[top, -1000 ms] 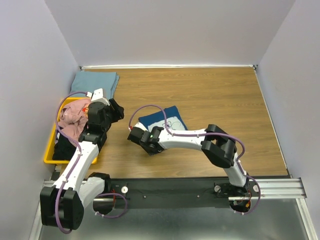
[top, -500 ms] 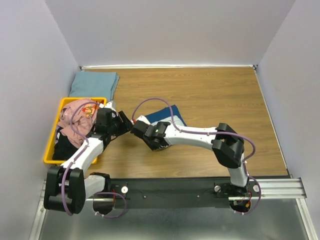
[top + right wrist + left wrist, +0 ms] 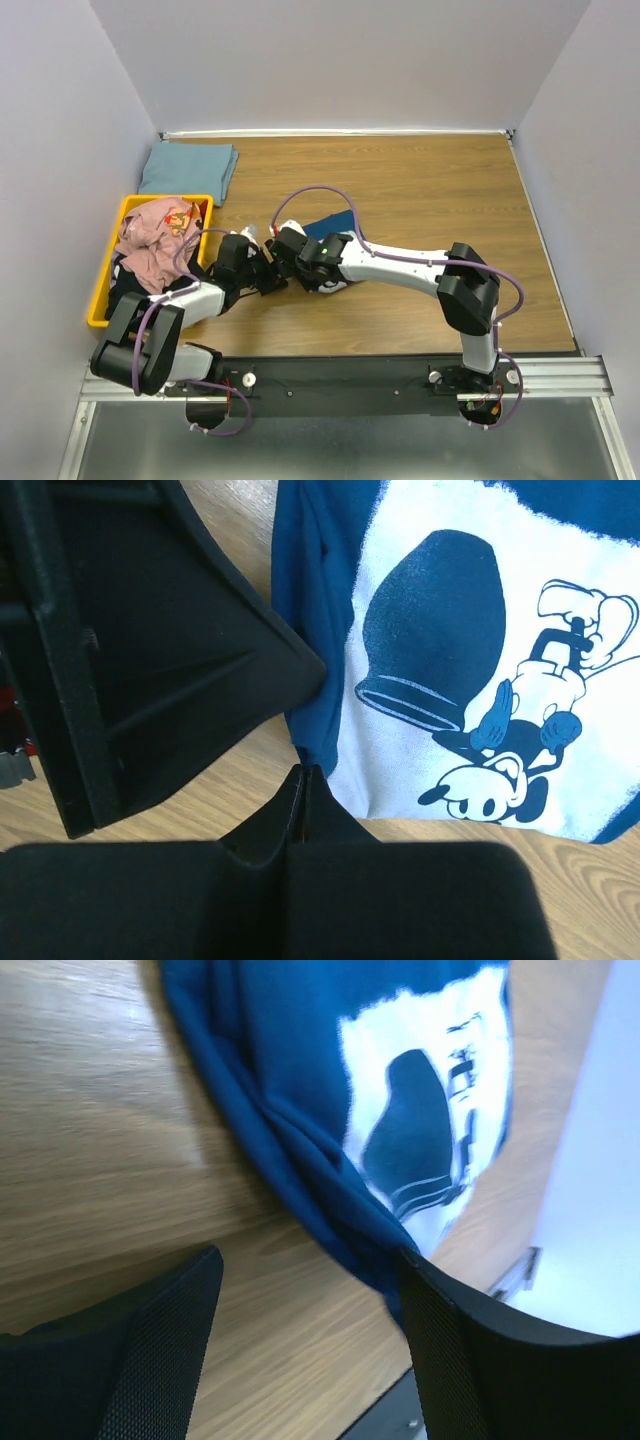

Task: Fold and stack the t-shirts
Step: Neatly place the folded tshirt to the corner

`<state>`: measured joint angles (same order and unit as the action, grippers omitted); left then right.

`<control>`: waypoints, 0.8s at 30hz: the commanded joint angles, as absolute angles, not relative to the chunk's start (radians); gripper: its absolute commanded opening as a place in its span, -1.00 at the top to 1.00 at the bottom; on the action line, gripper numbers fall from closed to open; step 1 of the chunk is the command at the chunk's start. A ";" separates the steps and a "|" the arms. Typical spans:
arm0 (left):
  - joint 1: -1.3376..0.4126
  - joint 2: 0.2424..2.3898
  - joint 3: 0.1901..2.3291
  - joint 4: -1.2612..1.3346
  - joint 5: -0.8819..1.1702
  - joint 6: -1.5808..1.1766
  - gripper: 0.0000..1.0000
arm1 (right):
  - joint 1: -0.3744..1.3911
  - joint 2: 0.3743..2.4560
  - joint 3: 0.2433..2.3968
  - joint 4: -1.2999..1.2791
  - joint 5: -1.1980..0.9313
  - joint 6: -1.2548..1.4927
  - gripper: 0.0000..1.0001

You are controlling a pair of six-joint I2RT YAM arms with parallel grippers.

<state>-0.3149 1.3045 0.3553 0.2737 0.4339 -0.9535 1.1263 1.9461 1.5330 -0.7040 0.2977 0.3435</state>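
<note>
**Navy t-shirt** (image 3: 300, 600): on the wooden tabletop (image 3: 430, 190), left of its middle, with its near-left edge held up off the wood by the right jaws. The white cartoon print (image 3: 480, 670) is facing up. In the top view the right arm is covering much of it.

**Right jaws:** pressing together at the shirt's near-left edge and pinching a fold of navy cloth just beside the print.

**Left jaws:** standing spread, low over the tabletop just near and left of that same edge. Only bare wood is showing between them. The shirt's folded edge is hanging right beside one tip, and whether it is touching cannot be told.

**Yellow bin** (image 3: 97, 300): sitting at the left edge of the tabletop.

**Pink t-shirt** (image 3: 150, 245): lying crumpled on top in the bin.

**Black t-shirt** (image 3: 122, 290): showing under the pink one at the bin's near end.

**Pale grey-blue t-shirt** (image 3: 188, 168): lying folded in the far-left corner, just beyond the bin.
</note>
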 commanded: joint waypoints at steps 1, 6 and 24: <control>-0.337 1.325 0.298 0.480 0.457 -1.117 -0.57 | 1.121 1.910 1.514 -0.670 0.270 0.359 0.99; -0.342 1.286 0.262 0.517 0.381 -1.195 -0.56 | 1.121 1.905 1.505 -0.661 0.264 0.362 0.99; -0.359 1.238 0.236 0.494 0.245 -1.284 -0.52 | 1.120 1.887 1.491 -0.644 0.252 0.362 0.99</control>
<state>-0.3435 1.1812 0.2073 0.4847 0.2764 -1.2816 1.1236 1.9316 1.5021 -0.6704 0.2646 0.3477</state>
